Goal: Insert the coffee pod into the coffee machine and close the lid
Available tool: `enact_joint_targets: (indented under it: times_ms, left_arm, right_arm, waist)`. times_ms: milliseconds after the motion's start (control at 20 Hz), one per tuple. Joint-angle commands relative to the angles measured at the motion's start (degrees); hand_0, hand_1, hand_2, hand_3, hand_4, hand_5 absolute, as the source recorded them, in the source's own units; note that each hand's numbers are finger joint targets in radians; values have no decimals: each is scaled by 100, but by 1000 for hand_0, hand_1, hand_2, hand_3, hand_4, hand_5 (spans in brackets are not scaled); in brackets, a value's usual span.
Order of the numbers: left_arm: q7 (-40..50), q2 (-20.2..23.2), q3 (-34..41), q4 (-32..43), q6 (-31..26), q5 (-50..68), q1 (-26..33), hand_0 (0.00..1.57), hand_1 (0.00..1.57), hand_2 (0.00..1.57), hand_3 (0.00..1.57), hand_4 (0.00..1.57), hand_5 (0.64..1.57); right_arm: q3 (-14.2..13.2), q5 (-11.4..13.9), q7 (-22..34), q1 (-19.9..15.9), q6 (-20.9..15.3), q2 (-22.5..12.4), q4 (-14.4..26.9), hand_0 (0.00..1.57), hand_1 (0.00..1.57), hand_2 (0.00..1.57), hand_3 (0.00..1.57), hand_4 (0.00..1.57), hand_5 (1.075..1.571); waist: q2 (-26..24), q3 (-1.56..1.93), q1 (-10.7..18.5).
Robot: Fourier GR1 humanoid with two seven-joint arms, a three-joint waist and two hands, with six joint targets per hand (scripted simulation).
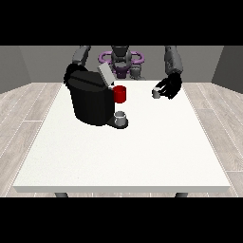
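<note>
Hand at view's right, upper right of frame, fingers curled round coffee pod. Step: carrying. Next, I'd say: move pod left to coffee machine w/ lid up.

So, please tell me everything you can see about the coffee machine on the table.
The coffee machine is a bulky black body with a rounded top, looking like matte plastic. It stands upright on the white table, at the view's left half. Its grey lid is raised and tilted. A red holder sticks out at its front, and below that a small grey cup sits on its dark base. No hand visibly touches it.
</note>
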Motion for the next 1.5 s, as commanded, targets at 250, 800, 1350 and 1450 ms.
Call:
enact_joint_targets:
  times_ms: [250,800,1350,1450]
  left_arm:
    - [638,-225,18,-153,-302,-83,-685,1235,1235,1323,1291,571,1571]
    - [1055,-70,186,-566,-574,-136,-1671,1017,1017,1206,1226,503,1571]
    - [1339,155,450,-257,-842,-82,-2301,1278,1278,1332,1265,519,1571]
    - [1271,288,477,-268,-781,-134,-2424,1262,1262,1313,1244,507,1571]
  right_arm:
    - [354,189,176,-141,-13,157,62,0,0,0,0,468,1571]
    - [47,-170,-359,-477,81,21,441,0,0,0,0,496,1571]
    - [415,59,-8,-495,49,32,-107,0,0,0,0,506,1571]
    - [374,85,-173,-588,-14,52,-119,0,0,0,0,509,1571]
  waist:
    - [-166,-1,-301]
    - [181,1,-323]
    - [387,0,-832]
    - [595,0,-839]
